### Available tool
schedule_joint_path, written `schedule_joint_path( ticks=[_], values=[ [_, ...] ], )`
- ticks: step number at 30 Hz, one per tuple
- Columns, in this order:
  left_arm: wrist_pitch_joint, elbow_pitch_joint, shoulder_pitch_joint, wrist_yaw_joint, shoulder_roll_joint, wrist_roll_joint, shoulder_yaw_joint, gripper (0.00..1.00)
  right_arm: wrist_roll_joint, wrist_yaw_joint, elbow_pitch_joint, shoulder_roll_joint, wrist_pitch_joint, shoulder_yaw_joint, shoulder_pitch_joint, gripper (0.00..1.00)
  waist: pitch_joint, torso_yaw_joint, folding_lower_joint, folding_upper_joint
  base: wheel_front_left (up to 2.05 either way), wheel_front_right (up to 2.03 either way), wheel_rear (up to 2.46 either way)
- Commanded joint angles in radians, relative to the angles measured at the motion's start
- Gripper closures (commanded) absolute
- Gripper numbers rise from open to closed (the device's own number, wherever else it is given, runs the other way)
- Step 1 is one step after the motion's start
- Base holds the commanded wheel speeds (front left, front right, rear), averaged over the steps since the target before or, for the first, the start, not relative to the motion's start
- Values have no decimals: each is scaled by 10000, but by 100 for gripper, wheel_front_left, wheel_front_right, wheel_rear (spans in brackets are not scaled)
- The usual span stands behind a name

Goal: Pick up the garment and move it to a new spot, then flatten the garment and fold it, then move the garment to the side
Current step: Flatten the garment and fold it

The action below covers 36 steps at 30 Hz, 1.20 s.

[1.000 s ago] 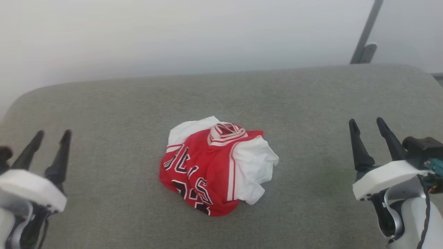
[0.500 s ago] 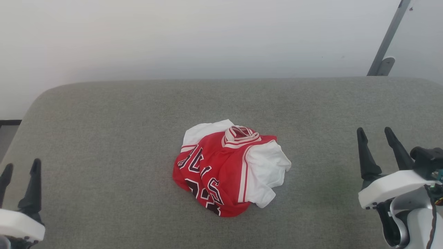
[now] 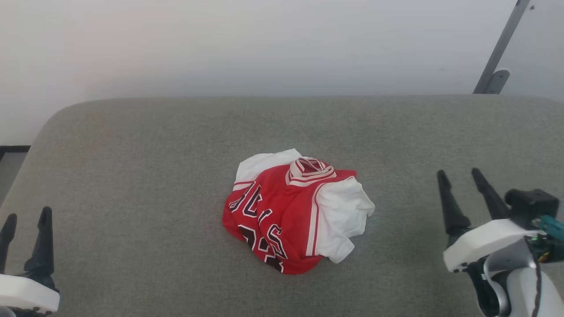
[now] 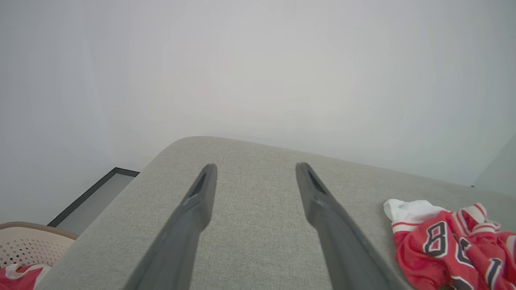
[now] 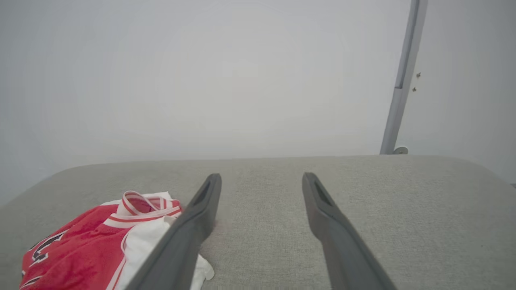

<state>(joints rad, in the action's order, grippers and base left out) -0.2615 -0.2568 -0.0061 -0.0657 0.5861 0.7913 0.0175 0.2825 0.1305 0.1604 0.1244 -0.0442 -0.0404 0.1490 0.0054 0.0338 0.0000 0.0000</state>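
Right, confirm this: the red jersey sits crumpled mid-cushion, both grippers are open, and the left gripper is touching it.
One thing is wrong: the left gripper is not touching the jersey. The head view shows it well apart, near the left end of the cushion. The rest stands: jersey crumpled mid-cushion, left and right gripper both open.

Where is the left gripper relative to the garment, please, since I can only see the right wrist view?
Observer: In the head view the left gripper sits at the lower left with its fingers spread open. It is well apart from the garment, with bare grey cushion between them.
Operator: Thank you. Is there anything beside the cushion on that side?
Observer: Yes. The left wrist view shows a pale perforated basket beside the cushion's edge, with red-and-white cloth inside it.
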Motion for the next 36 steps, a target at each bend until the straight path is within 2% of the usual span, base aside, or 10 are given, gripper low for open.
schedule_joint_path(
  ticks=[1, 10, 21, 27, 31, 32, 33, 36],
  values=[
    [-47, 49, -109, -59, -93, -108, 75, 0, 83, 5, -50, 42, 124, 189, 135, 0, 109, 69, 0, 0, 0, 0, 0],
    [-47, 136, -490, -210, -361, -216, -20, 0, 511, 3, 312, 344, 1171, 1256, 690, 0, 768, 500, 0, 0, 0, 0, 0],
    [-48, 86, -1353, -454, -882, -346, -279, 0, 1187, 3, 1293, 923, 4188, 2416, 1611, 0, 1987, 1327, 0, 0, 0, 0, 0],
    [-48, -121, -1776, -565, -1187, -429, -433, 0, 1169, 3, 1892, 1085, 6069, 2821, 1914, 0, 2464, 1672, 0, 0, 0, 0, 0],
    [-48, -317, -2024, -618, -1382, -500, -570, 0, 1035, 3, 2316, 1177, 6859, 3211, 2018, 0, 2602, 1856, 0, 0, 0, 0, 0],
    [-48, -362, -2082, -632, -1406, -516, -589, 0, 1044, 6, 2324, 1214, 6914, 3323, 2049, 88, 2609, 1880, 0, 0, 0, 0, 0],
    [-48, -409, -2114, -640, -1418, -529, -606, 0, 1066, 6, 2327, 1228, 6929, 3382, 2079, 100, 2605, 1892, 0, 0, 0, 0, 0],
    [-48, -525, -2096, -636, -1416, -544, -591, 0, 1158, 5, 2174, 1277, 6979, 3425, 2121, 100, 2509, 1868, 0, 0, 0, 0, 0]
  ],
)
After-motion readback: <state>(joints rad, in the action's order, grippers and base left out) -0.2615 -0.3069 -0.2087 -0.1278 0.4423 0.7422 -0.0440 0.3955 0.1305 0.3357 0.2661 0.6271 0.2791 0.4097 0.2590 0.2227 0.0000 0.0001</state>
